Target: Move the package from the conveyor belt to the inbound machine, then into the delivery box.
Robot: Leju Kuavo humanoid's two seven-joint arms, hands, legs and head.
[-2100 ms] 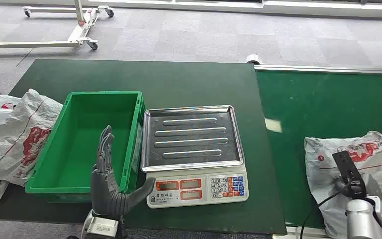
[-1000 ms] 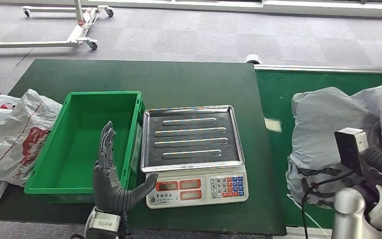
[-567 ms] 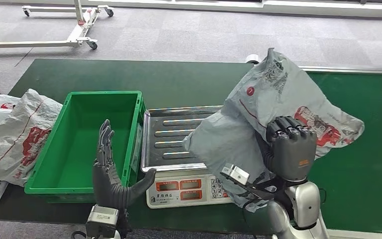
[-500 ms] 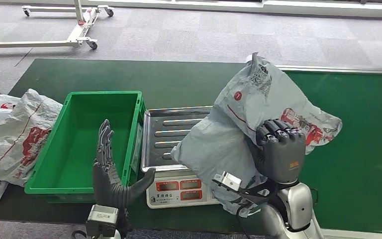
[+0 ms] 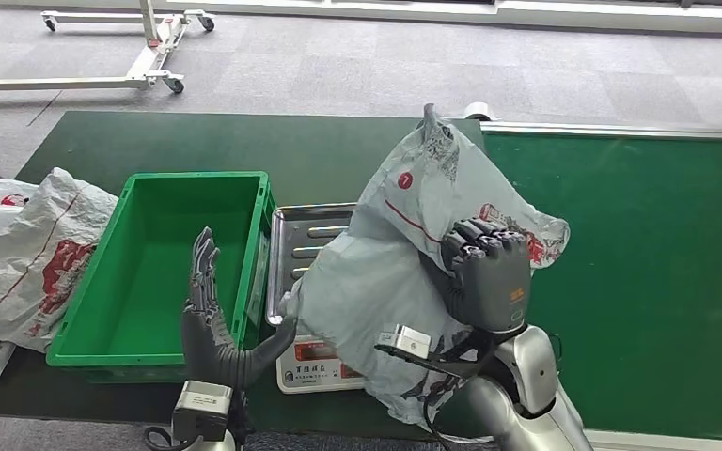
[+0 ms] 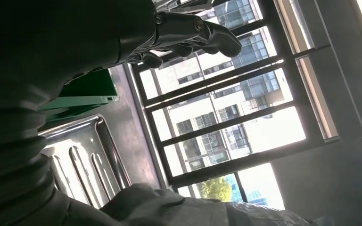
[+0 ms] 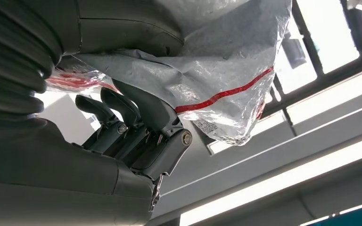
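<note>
Grey carpet floor beyond, with a white wheeled frame (image 5: pixel 141 52) at the far left; nearer, a dark green table (image 5: pixel 273 150) butted against a green belt (image 5: pixel 639 244) on the right. Above the scale (image 5: pixel 312 282), held in the air: a grey plastic package (image 5: pixel 390 272) with red print, pinched at its upper right by the right hand (image 5: pixel 484 272), fingers curled into the film, lower bulk sagging over the scale's tray and hiding most of the keypad. Whether resting on the tray or hanging just clear of it, impossible to tell from the head view. From the right wrist view, closer detail: package (image 7: pixel 221 61) clamped between the thick thumb above and the dark fingers (image 7: pixel 136 113) below, a red stripe running across the crinkled film, bright windows behind. From the left wrist view, the ribbed steel tray (image 6: pixel 89 165) from low down, with a grey fold of the package (image 6: pixel 169 207) over its near part and a corner of the bin (image 6: pixel 82 92) beside it. Left of the scale and touching it, a green bin (image 5: pixel 160 263), nothing inside. In front of the bin's near right corner, the left hand (image 5: pixel 211 319) raised upright, fingers spread and straight, thumb out toward the scale, holding nothing. At the table's left edge, more grey bags (image 5: pixel 19 254) heaped together.
</note>
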